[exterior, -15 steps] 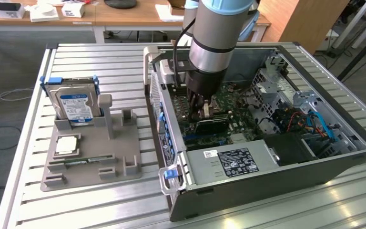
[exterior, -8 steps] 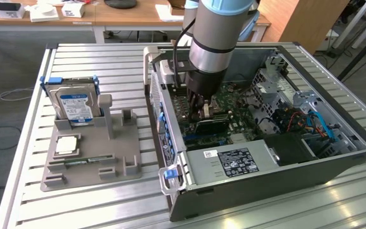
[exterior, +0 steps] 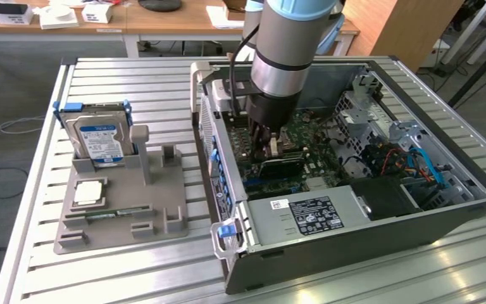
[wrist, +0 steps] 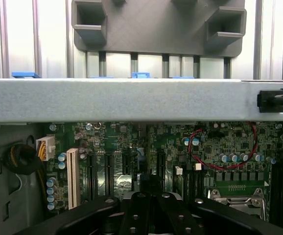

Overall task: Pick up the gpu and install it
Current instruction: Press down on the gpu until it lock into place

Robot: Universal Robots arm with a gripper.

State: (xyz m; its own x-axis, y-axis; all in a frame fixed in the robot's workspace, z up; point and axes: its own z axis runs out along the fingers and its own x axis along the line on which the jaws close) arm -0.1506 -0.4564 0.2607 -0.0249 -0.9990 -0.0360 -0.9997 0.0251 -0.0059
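so the arm is reaching straight down into the open pc case [exterior: 445, 218], which lies on its side on the slatted metal table [exterior: 23, 209]. the gripper [exterior: 270, 147] is down over the motherboard [exterior: 311, 136] near the middle of the case, and its fingers are clenched tight together. the gpu [exterior: 278, 166] sits just under it, at roughly 6 o'clock from the fingertips in the exterior view, a dark flat card down among the expansion slots. can't tell if the fingers are actually pinching the card or just sitting on top of it, and can't tell if it's fully seated either. in the wrist view you get the closed gripper [wrist: 150, 188] right above the row of black slots, a white slot [wrist: 73, 177] off at its 9 o'clock and a red wire [wrist: 199, 152] looping at about 2 o'clock. outside the case, at 9 o'clock in the exterior view, the grey holder [exterior: 121, 212] has the hard drive [exterior: 99, 140] standing upright with its blue-white label showing.
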